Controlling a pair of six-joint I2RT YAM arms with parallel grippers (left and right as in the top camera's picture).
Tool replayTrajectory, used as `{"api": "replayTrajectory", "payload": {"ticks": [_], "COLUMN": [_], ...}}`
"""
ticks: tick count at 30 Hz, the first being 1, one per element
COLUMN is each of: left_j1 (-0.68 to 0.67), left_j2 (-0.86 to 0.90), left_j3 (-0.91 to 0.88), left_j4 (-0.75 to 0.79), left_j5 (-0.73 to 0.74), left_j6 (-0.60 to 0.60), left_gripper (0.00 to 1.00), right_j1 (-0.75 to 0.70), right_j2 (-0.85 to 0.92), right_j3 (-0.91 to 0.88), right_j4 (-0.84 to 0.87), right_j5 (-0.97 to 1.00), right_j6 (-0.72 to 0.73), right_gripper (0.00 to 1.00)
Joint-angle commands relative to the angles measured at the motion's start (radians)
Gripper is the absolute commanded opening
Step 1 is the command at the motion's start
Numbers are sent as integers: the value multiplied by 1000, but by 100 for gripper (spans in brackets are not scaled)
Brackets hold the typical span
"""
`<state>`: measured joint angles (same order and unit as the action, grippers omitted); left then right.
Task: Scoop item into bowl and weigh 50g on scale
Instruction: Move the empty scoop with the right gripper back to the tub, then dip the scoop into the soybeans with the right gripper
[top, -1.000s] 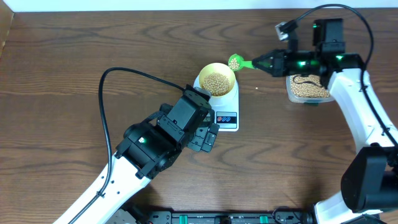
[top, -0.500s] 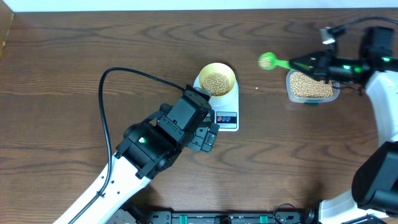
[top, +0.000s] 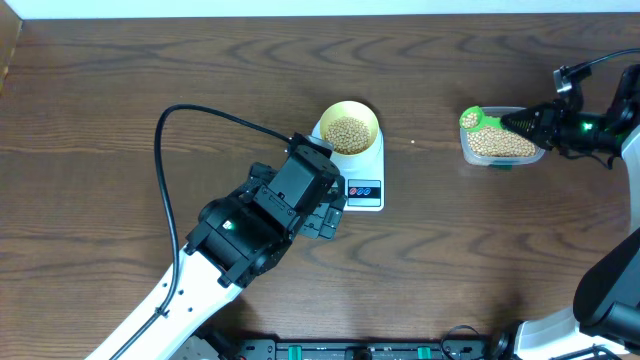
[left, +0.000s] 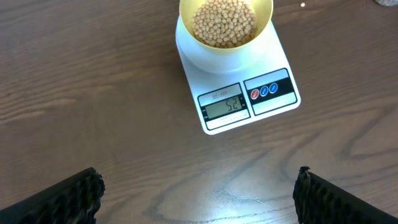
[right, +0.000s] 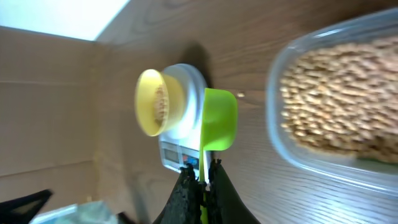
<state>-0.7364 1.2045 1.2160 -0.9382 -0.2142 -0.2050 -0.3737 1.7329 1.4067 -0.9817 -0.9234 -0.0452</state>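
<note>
The pale yellow bowl (top: 349, 128) holds many beans (top: 348, 133) and stands on the white scale (top: 366, 191). In the left wrist view the bowl (left: 226, 22) sits on the scale (left: 249, 99), whose display reads 52. My left gripper (top: 333, 215) (left: 198, 180) hangs open just in front of the scale, with nothing between its fingers. My right gripper (top: 520, 124) (right: 202, 163) is shut on the handle of a green scoop (top: 472, 119) (right: 219, 119). The scoop's cup is over the left end of the clear tub (top: 500, 140), and some beans show in it.
The tub (right: 336, 112) of beans stands at the right of the table. One stray bean (top: 413, 142) lies between the scale and the tub. A black cable (top: 200, 118) loops over the table left of the bowl.
My right arm has carried the scoop rightward from beside the bowl to the tub's left end. The left arm has barely shifted and the bowl and scale have stayed put.
</note>
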Motion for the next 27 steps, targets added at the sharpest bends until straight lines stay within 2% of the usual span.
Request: {"api": "replayTrajectory", "payload": {"ticks": [1, 16, 27], "left_j1": [2, 2, 2], "left_j2": [2, 2, 2], "left_j3": [11, 11, 11], "left_j4": [-3, -3, -3], "left_j5": [-26, -26, -26], "left_j6": [13, 13, 13], "left_gripper": [100, 100, 100], "right_j1": [7, 27, 126], "right_j2": [-49, -77, -79], "right_j3": [19, 19, 36], "right_j4": [1, 12, 24], "right_j5": [113, 413, 594], "right_j6": [-12, 57, 105], "right_gripper": [1, 1, 1]}}
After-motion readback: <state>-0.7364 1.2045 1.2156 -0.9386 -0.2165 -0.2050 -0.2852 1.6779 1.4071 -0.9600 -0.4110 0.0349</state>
